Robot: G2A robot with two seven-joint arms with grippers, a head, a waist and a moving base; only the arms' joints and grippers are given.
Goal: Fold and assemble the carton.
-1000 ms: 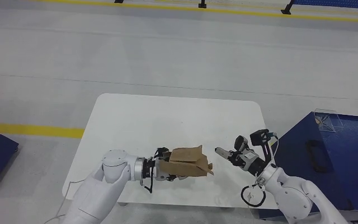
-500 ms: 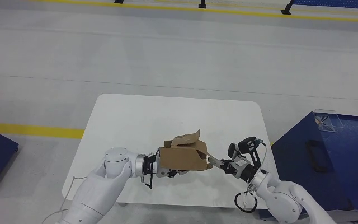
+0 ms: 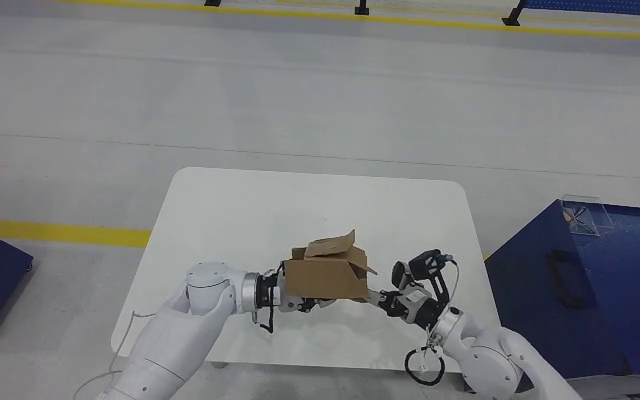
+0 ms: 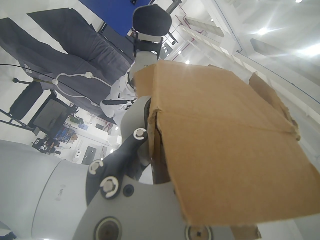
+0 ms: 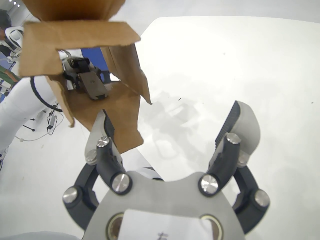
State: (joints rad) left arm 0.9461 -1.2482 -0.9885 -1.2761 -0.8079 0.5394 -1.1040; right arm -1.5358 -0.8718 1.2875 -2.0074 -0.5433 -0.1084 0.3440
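Observation:
A brown cardboard carton hangs well above the white table, near its front edge. Its top flap stands up and its side flaps are spread. My left gripper is shut on the carton's left wall, and one of its fingers shows inside the carton. In the left wrist view the carton sits right against the gripper. My right gripper is open at the carton's right end. One of its fingers rests against a hanging lower flap.
A blue cabinet stands just off the table's right side. Beyond the carton the table is bare towards the back. A yellow floor line runs at the left.
The carton has opened from a flattened tilt into a box shape with a flap raised. My right gripper has moved left, from well clear of the carton to its right end.

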